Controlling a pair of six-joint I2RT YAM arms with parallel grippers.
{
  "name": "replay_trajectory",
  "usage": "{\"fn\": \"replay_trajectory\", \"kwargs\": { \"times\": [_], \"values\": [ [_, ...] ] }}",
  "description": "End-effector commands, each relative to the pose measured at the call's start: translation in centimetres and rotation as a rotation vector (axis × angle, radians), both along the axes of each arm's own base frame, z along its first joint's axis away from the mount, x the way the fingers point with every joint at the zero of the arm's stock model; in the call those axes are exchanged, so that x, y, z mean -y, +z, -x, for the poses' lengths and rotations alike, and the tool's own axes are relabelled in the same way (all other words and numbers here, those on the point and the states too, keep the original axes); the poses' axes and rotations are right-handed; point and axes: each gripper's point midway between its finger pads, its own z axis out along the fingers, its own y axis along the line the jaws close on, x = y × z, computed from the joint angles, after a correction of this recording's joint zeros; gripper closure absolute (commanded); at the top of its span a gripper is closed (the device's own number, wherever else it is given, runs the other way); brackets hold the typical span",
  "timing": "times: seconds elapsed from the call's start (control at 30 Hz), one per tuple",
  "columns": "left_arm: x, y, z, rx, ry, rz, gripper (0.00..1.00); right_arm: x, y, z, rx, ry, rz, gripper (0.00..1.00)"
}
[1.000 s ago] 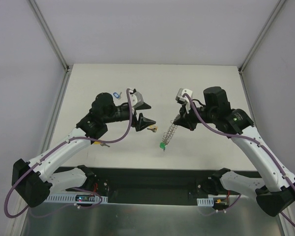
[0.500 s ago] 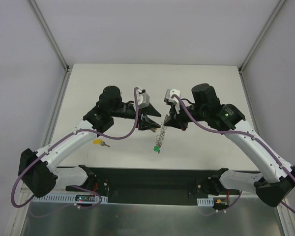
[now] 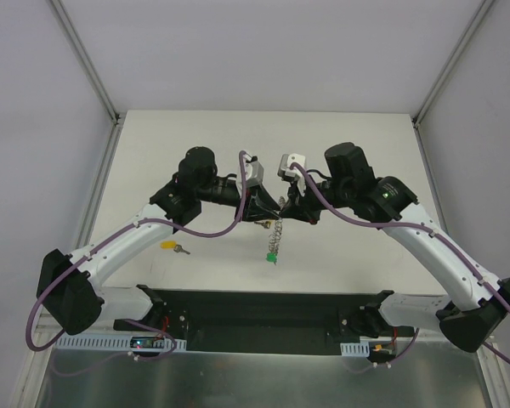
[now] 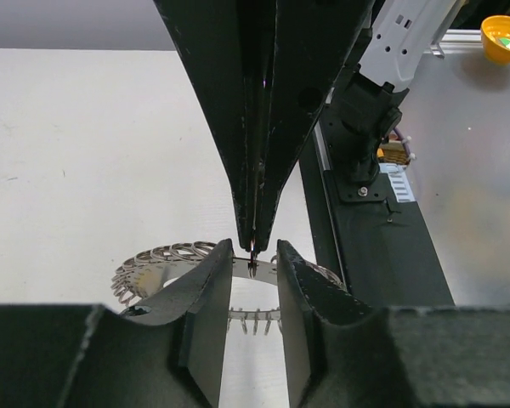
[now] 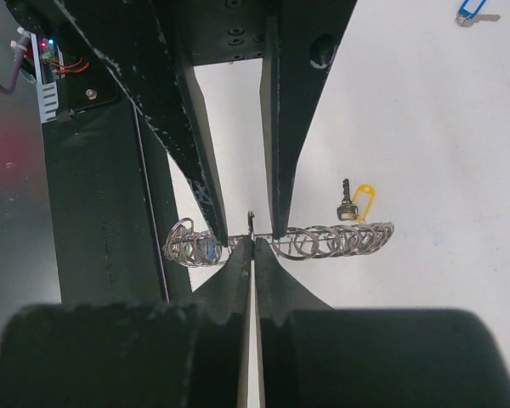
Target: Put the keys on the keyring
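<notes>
1. Chiefly, if the left gripper shuts where it stands, it may clamp the right gripper rather than the ring, or knock the ring out of a thin pinch.
2. A jolt could also set the ring swinging. It hangs in the air between the arms, with the green key dangling at its low end.
3. Left fingers are part spread, one on each side of the right tips and close against the ring's rim. I cannot tell whether they touch it.
4. Right fingers are pressed together, pinching the ring's rim.
5. Yellow key and blue key lie on the table, not yet threaded.
</notes>
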Motion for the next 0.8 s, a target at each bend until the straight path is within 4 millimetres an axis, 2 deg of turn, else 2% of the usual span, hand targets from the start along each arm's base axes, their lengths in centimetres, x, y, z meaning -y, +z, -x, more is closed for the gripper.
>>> {"fn": "replay_trajectory", "kwargs": {
  "times": [0.0, 0.13, 0.33, 0.53, 0.63, 0.77],
  "values": [
    [0.4, 1.8, 0.1, 0.062, -0.026, 0.035, 0.77, -0.9, 3.1, -0.2, 0.082, 0.035, -0.071, 0.99],
    [0.4, 1.5, 0.1, 0.055, -0.022, 0.022, 0.81, -0.8, 3.0, -0.2, 0.088, 0.037, -0.070, 0.99],
    [0.2, 0.5, -0.1, 0.038, -0.002, -0.006, 0.74, -0.8, 3.2, -0.2, 0.091, 0.035, -0.073, 0.99],
    [0.2, 0.4, -0.3, 0.028, 0.013, -0.016, 0.75, -0.7, 3.3, 0.0, 0.092, 0.038, -0.078, 0.99],
    [0.2, 0.5, -0.4, 0.025, 0.017, -0.015, 0.79, -0.7, 3.3, 0.1, 0.093, 0.043, -0.081, 0.99],
    [0.2, 0.5, -0.4, 0.019, 0.024, -0.016, 0.95, -0.7, 3.2, 0.3, 0.090, 0.048, -0.082, 0.99]
  ]
}}
